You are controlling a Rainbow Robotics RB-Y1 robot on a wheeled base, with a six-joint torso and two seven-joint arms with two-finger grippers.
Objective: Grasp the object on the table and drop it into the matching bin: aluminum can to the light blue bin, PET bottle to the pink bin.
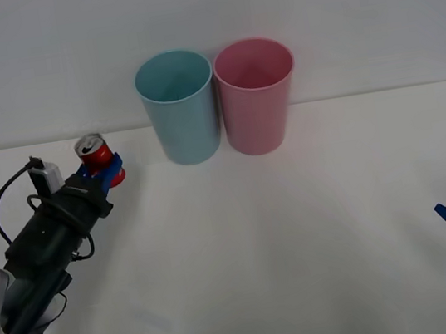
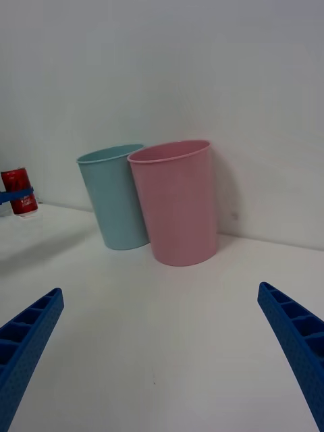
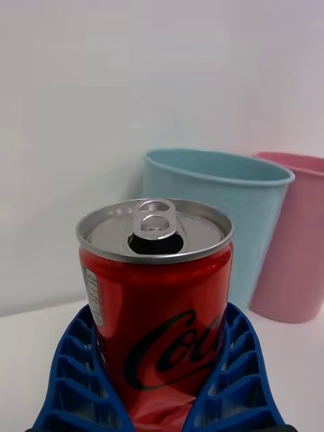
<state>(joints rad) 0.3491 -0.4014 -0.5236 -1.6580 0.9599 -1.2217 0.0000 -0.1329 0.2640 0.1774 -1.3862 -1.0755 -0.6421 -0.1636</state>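
The plain white table [image 1: 243, 248] carries the light blue bin [image 1: 178, 106] and the pink bin [image 1: 257, 95] upright and side by side at its far edge, with the red aluminum can [image 1: 97, 158] to the blue bin's left.

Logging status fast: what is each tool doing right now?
Left tool: closed on the red can.
Right tool: open, holding nothing, raised at the table's right edge.
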